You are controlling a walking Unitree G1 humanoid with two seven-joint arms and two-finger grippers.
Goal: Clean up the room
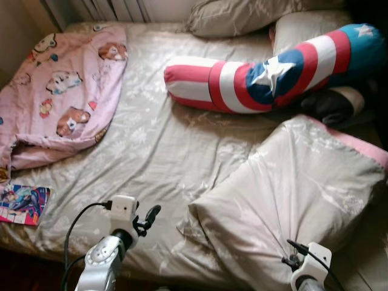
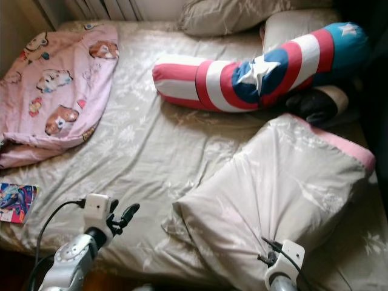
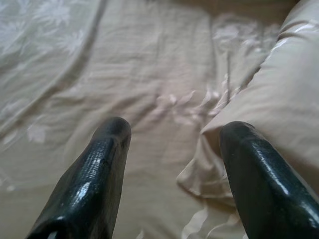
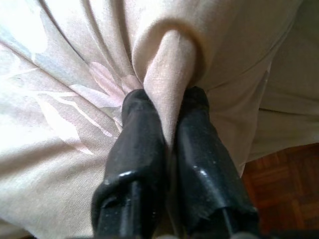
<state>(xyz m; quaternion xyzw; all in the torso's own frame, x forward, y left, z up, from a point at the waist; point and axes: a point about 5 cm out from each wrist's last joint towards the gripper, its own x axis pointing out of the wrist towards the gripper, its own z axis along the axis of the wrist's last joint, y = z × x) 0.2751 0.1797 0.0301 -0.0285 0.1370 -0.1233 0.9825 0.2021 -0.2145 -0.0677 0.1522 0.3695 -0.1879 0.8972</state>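
Note:
A large beige pillow [image 1: 291,194] with a pink edge lies askew on the near right of the bed [image 1: 151,139]. My right gripper [image 4: 169,102] is shut on a pinched fold of that pillow's cover [image 4: 167,64] at its near edge. My left gripper [image 3: 172,132] is open well above the sheet, its fingertips [image 3: 112,132] beside the pillow's left corner [image 3: 209,164]. Across the back right of the bed lies a long red, white and blue star bolster [image 1: 273,70].
A pink cartoon blanket [image 1: 60,91] is heaped at the bed's left. A colourful booklet [image 1: 23,205] lies by the near left edge. More pillows [image 1: 242,15] sit at the head, and a dark cushion [image 1: 330,106] lies under the bolster. Wood floor [image 4: 284,189] shows below the bed.

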